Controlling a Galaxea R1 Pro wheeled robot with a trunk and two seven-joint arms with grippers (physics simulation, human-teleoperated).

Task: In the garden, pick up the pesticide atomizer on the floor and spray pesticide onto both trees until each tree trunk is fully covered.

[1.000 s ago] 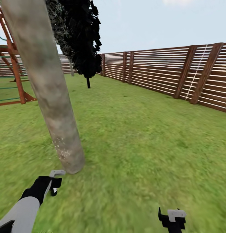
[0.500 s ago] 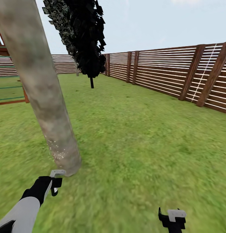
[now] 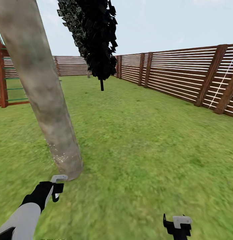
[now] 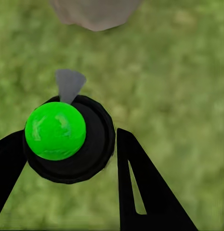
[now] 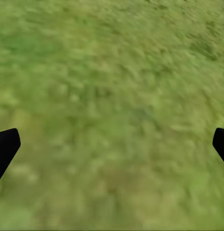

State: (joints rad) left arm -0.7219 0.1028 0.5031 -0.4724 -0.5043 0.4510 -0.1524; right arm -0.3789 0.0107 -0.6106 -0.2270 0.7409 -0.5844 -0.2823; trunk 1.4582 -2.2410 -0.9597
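By the tree trunk (image 3: 46, 100), L pincer (image 4: 68, 159) pinches atomizer (image 4: 68, 139); R pincer (image 5: 112, 144) spread.

The leaning tree trunk (image 3: 46, 96) rises just beyond the left gripper (image 3: 56, 190), which is closed around the pesticide atomizer (image 4: 68, 139), and blocks the way straight ahead on the near left. To its right, open lawn (image 3: 146, 143) runs clear to the slatted fence (image 3: 183, 76) along the far right. The black-leaved tree (image 3: 96, 36) stands far off, the red play frame (image 3: 3, 83) at the far left. The right gripper (image 3: 177, 226), jaws wide, hangs over bare grass.
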